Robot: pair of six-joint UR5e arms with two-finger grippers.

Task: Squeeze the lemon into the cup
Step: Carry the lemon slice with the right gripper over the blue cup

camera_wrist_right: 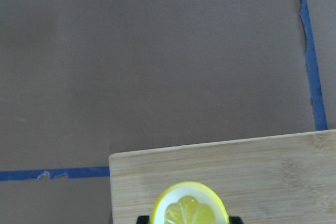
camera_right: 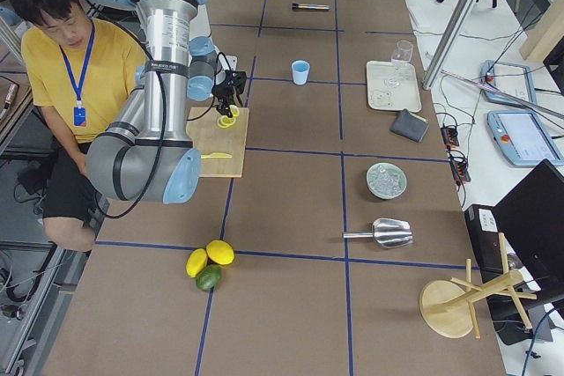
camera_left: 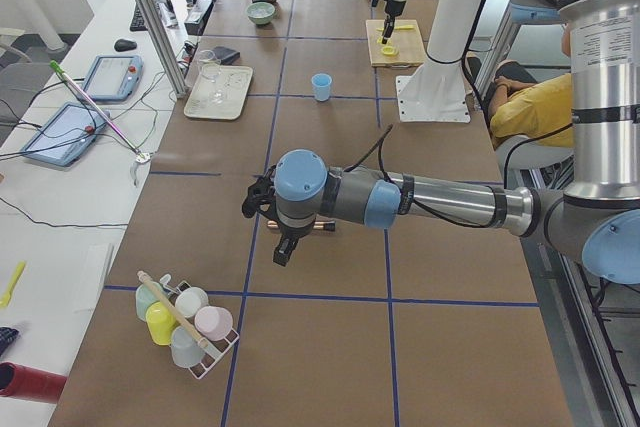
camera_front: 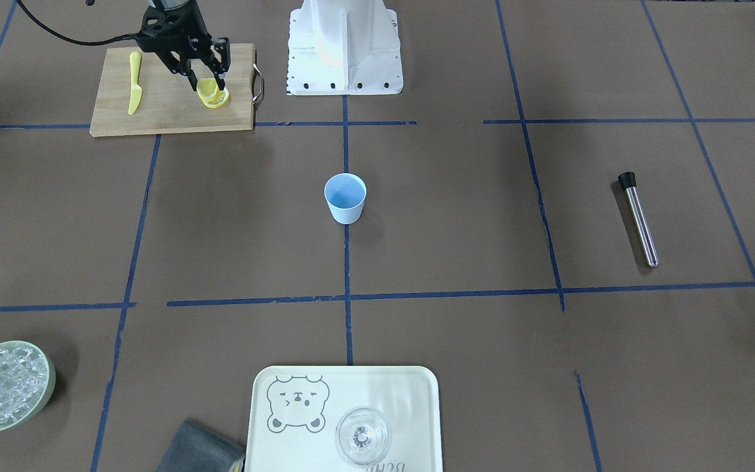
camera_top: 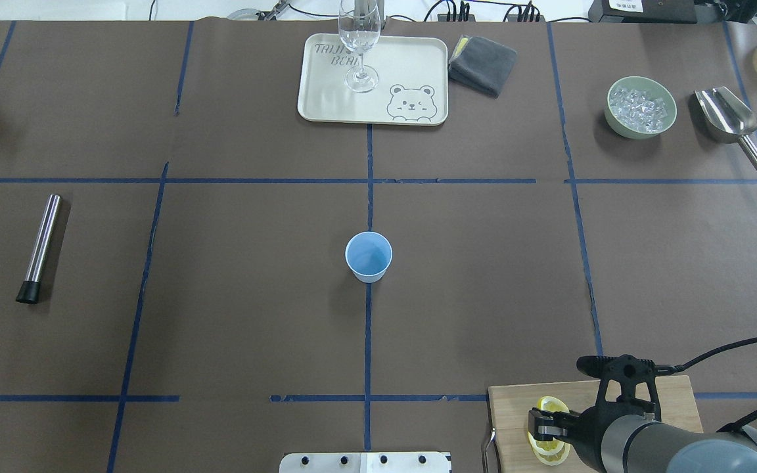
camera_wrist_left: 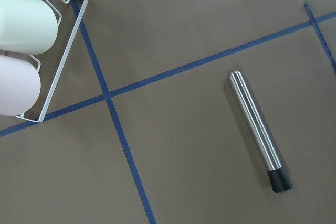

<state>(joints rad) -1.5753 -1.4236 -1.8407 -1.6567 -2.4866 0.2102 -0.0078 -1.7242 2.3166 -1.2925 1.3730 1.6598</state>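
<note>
Right fingers (camera_front: 221, 80) are down at the wooden cutting board (camera_front: 154, 115) at the bench's (camera_front: 456, 236) edge; they're closed on the lemon (camera_wrist_right: 190, 208), pinching the slice across its rind so it stands on edge, pale face toward the wrist camera; can't tell if it's clear of the board. A second slice (camera_front: 218, 101) lies just beside it; a yellow knife (camera_front: 134, 82) sits further along the board. The cup (camera_top: 368, 256) stands upright mid-bench, well apart from the board. Left fingers (camera_left: 262, 199) hang over a steel bar (camera_wrist_left: 257, 129) at the other end; they're open.
</note>
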